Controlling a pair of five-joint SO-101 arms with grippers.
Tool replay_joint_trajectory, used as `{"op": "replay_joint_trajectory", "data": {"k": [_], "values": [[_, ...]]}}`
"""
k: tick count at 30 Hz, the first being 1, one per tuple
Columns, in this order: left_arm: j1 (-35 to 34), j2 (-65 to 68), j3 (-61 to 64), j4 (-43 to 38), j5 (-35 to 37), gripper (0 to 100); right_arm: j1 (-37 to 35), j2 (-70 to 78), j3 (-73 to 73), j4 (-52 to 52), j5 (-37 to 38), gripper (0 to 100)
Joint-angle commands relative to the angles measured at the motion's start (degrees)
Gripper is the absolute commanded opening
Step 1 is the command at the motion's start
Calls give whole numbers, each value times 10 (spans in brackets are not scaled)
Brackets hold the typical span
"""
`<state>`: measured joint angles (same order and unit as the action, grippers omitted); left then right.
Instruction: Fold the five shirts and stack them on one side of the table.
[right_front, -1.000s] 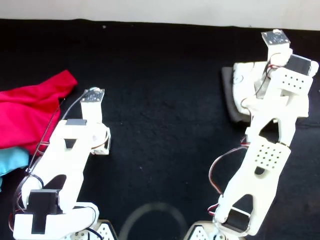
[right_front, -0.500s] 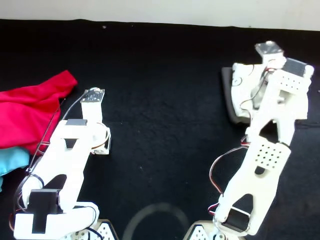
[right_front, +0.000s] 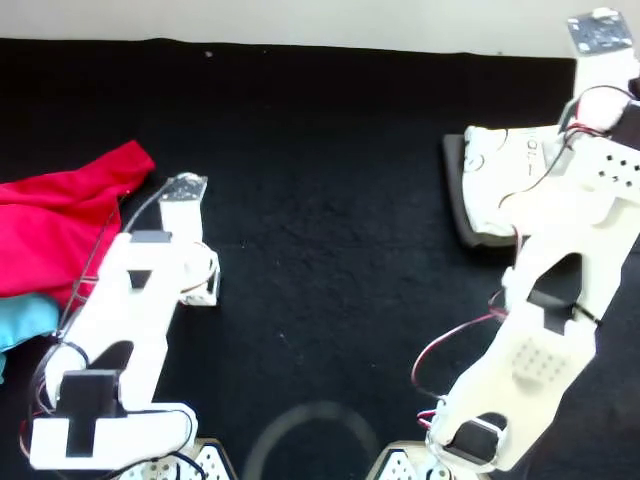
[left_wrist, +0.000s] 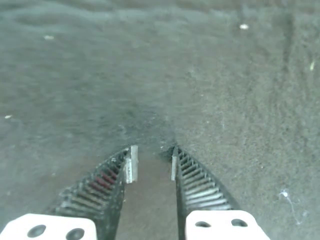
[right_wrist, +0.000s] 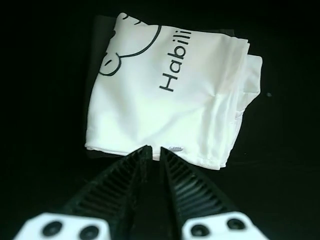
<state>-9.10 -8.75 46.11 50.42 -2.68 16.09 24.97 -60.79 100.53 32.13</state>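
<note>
1. Print: dark lettering and part of a line drawing on the top face of the white shirt (right_wrist: 165, 90). Legible in the right wrist view, not transcribed here.
2. Position of the white shirt (right_front: 497, 185): folded into a rectangle on the right side of the table (right_front: 320, 120). Stacked on a dark folded garment (right_front: 455, 200), with that garment's edge sticking out toward the table's middle.
3. Right gripper (right_wrist: 152, 152): tips seen against one edge of the white shirt. Fingers almost together with a thin slit at the tips, holding nothing. Well above the stack.
4. Right arm (right_front: 560, 280): raised over the stack, covering part of the white shirt in the high view.
5. Left gripper (left_wrist: 151, 162): pointed down at bare black table covering. Fingers apart by a modest gap, nothing between them. Contact with the covering cannot be told.
6. Red shirt (right_front: 70, 220): unfolded and crumpled at the left side of the table, just beside the left arm (right_front: 130, 310). Crossed along one edge by an arm cable.
7. Light blue shirt (right_front: 22, 320): touching the red shirt on the side nearer the arm bases, cut off by the picture's edge.
8. Other items: pale lint specks (left_wrist: 243, 26) on the covering; a faint ring mark (right_front: 310, 435) between the two arm bases.
</note>
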Motion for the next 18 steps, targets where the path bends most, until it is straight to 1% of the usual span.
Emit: {"op": "replay_joint_trajectory", "data": {"k": [1,4,7,9,11,14,18], "values": [[-58,-10,-99,88,-1,130,-36,-108,87,7,7,132],[-131,-7,-183,149,-9,136,-58,-175,167,6,7,163],[-209,-2,-244,164,-68,204,-83,-249,244,6,7,163],[-255,-2,-262,163,-93,250,-101,-299,297,6,9,163],[-291,-1,-268,157,-113,258,-121,-347,348,5,10,163],[-320,7,-253,129,-142,258,-150,-415,415,5,10,163],[-351,55,-239,81,-156,258,-171,-505,491,5,8,163]]}}
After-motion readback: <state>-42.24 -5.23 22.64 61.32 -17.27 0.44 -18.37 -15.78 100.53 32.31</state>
